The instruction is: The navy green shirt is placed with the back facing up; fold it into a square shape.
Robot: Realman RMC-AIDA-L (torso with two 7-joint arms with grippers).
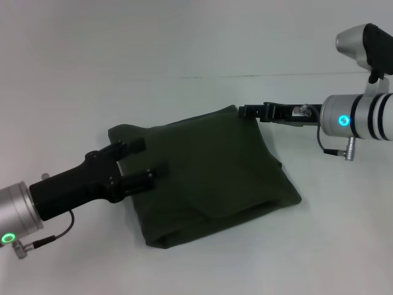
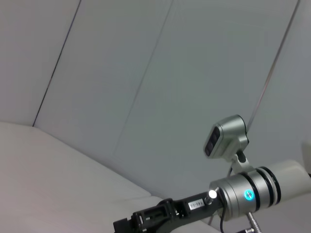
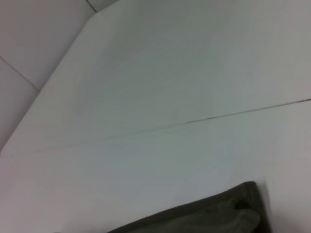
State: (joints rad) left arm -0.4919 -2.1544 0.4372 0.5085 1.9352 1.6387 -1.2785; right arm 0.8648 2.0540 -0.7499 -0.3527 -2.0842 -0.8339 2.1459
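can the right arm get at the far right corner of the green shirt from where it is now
Probably yes. In the head view the right gripper sits right at that far corner of the navy green shirt, with nothing between them. The left gripper is over the opposite edge, out of its way.

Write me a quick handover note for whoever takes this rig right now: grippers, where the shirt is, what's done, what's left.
Left gripper: open, holding nothing, over the left part of the shirt.
Right gripper: at the shirt's far right corner; whether it grips is unclear.
Navy green shirt: on the white table, already folded into a compact, roughly square stack, layered edges showing along the near side.
Done: the folds appear complete.
Left: probably just tidy the near edge if needed, then pull both arms back.
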